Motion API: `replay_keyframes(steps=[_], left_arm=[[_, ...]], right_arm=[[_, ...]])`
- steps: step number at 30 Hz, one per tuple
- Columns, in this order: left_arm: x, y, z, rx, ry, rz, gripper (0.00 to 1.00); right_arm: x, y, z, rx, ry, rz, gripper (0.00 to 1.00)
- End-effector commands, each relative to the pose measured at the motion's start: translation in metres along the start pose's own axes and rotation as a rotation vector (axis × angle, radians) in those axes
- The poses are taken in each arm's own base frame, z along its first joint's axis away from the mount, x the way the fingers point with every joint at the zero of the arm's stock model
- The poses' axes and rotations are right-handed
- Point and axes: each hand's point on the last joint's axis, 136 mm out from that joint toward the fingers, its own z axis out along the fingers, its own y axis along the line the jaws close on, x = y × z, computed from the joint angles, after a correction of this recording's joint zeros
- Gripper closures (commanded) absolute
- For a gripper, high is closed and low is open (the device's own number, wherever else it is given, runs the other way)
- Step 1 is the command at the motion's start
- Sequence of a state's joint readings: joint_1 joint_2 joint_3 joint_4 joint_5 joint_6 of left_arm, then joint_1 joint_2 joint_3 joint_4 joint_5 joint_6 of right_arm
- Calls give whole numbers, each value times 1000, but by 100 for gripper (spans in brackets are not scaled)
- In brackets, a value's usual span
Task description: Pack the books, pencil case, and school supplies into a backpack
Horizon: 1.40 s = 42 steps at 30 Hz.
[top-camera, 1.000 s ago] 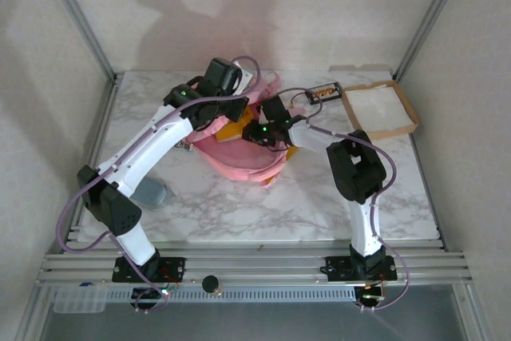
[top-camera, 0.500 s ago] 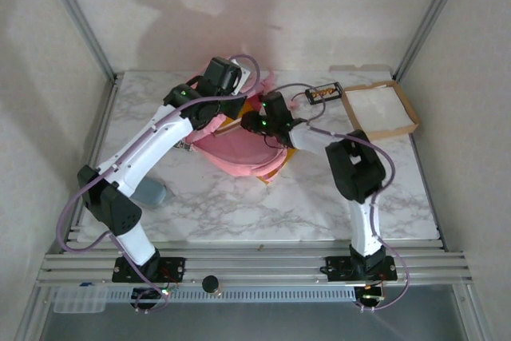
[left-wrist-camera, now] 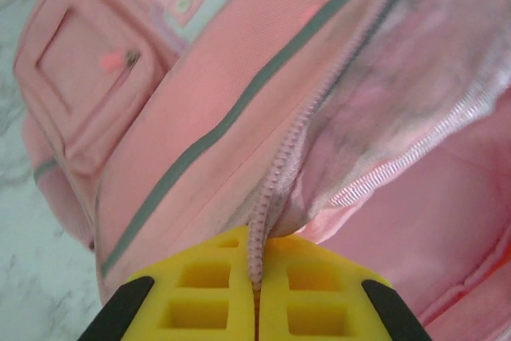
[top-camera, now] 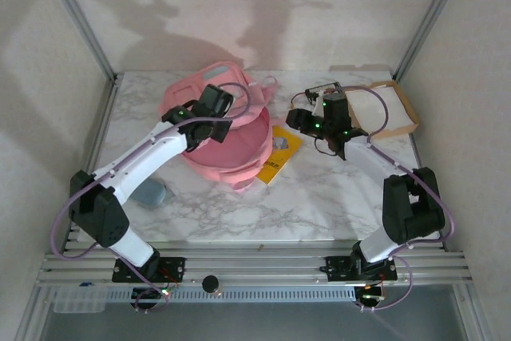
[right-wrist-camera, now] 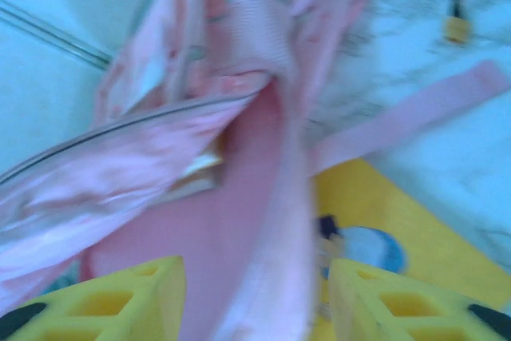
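1. The backpack (top-camera: pixel 227 137) is a large, puffy pink fabric bag lying on the marble-patterned table (top-camera: pixel 319 197), toward 11 o'clock from the table's middle. Its mouth gapes toward 5 o'clock.
2. In the left wrist view the backpack's outer cloth is a matte pink weave with a thin grey piping line. A flat rectangular pocket sits at 10 o'clock, and a shinier, crinkled lining shows inside the opening.
3. The left gripper (left-wrist-camera: pixel 255 313) has blocky yellow ribbed fingertips pressed together. They pinch the toothed zipper edge (left-wrist-camera: pixel 279 173) at the rim of the backpack's mouth.
4. The right gripper (right-wrist-camera: pixel 255 293) stands wide, its two yellow fingers (right-wrist-camera: pixel 132 293) well apart at the bottom of its wrist view. A fold of pink fabric runs through the gap in that view, but the picture is blurred and neither finger presses on it.
5. In the top view the right gripper (top-camera: pixel 297 119) is at 3 o'clock of the backpack, apart from it and pointing toward its opening.
6. A thin, flat, bright yellow book (top-camera: pixel 279 153) with a cartoon figure lies on the table at the backpack's 4 o'clock, one edge tucked under the pink fabric.
7. A shallow brown tray (top-camera: pixel 409 117) with a white inside sits at the table's 2 o'clock corner.
8. A soft, rounded grey-blue thing (top-camera: pixel 152 192) lies at 8 o'clock, beside the left arm.
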<state>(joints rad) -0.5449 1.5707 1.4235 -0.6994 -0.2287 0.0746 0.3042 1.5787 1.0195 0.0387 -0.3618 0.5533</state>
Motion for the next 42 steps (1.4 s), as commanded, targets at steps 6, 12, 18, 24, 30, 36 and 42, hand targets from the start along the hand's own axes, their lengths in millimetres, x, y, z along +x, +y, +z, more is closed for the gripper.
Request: replay_keyframes(steps=[6, 12, 18, 24, 30, 36, 42], left_arm=[[4, -14, -20, 166, -78, -211, 54], [-14, -68, -59, 421, -210, -397, 39], [-5, -119, -37, 588, -174, -511, 38], [8, -166, 2, 621, -71, -538, 49], [26, -175, 50, 525, 12, -568, 62], [44, -177, 88, 430, 72, -550, 73], [64, -178, 111, 386, 126, -541, 81]], right_arm=[[25, -54, 38, 77, 210, 13, 36], [42, -80, 45, 190, 267, 98, 32], [92, -45, 23, 133, 274, 238, 34], [134, -29, 10, 69, 244, 367, 44], [153, -21, 18, 33, 250, 468, 55], [154, -29, 25, 77, 220, 512, 62], [161, -37, 31, 117, 221, 531, 63]])
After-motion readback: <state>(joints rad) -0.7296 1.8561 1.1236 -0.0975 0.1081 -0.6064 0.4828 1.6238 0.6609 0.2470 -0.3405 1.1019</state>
